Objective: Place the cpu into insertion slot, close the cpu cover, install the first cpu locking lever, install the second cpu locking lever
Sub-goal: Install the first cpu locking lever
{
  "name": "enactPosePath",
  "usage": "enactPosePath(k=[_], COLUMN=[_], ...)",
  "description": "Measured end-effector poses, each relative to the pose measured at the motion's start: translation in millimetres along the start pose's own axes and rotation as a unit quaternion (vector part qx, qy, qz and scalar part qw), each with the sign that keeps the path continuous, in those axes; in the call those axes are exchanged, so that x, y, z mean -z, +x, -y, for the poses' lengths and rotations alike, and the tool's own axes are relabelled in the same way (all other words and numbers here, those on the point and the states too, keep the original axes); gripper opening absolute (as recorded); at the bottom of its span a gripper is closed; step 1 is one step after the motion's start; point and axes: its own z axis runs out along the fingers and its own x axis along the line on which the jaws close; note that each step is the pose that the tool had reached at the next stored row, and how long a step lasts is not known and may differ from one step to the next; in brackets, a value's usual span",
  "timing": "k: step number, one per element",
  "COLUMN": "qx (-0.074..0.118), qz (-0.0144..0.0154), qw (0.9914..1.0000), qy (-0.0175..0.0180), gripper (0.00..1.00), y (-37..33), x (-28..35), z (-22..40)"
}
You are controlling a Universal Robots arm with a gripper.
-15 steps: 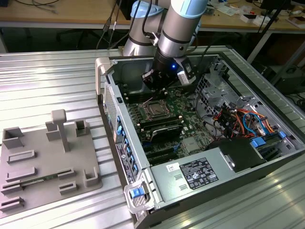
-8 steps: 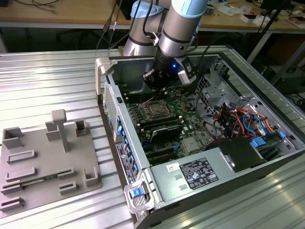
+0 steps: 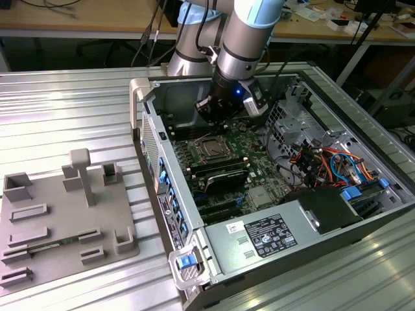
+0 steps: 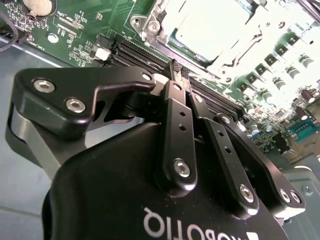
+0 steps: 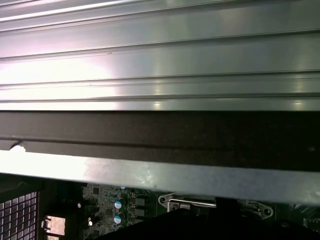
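In the exterior view my gripper point(image 3: 217, 126) hangs inside the open computer case, just above the insertion slot point(image 3: 209, 149) on the green motherboard. In the second wrist view the black fingers point(image 4: 176, 107) meet at their tips, so the gripper point(image 4: 176, 69) is shut with nothing seen between them. Just beyond the tips lies the insertion slot, where the cpu point(image 4: 210, 27) shows as a bright flat square. The silver cpu cover point(image 4: 150, 22) lies flat around it. I cannot tell how the locking levers stand.
Long black memory slots point(image 4: 125, 52) run beneath the fingers, beside the socket. The case wall point(image 5: 160, 132) and ribbed aluminium table point(image 5: 160, 60) appear in the first wrist view. A grey fixture plate point(image 3: 65, 220) lies at the exterior view's left. Drive cables point(image 3: 324, 162) crowd the case's right.
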Motion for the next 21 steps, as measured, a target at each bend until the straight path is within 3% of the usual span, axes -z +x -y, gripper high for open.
enactPosePath(k=[9,14,21], qx=[0.004,0.006,0.007], qz=[0.0069,0.0136,0.0144], qw=[0.99997,0.99989,0.99987], qy=[0.0003,0.0004,0.0003], gripper=[0.11,0.11,0.11], y=[-0.6,-0.7,-0.7], x=[-5.8,-7.1,-7.2], z=[0.0,0.0,0.0])
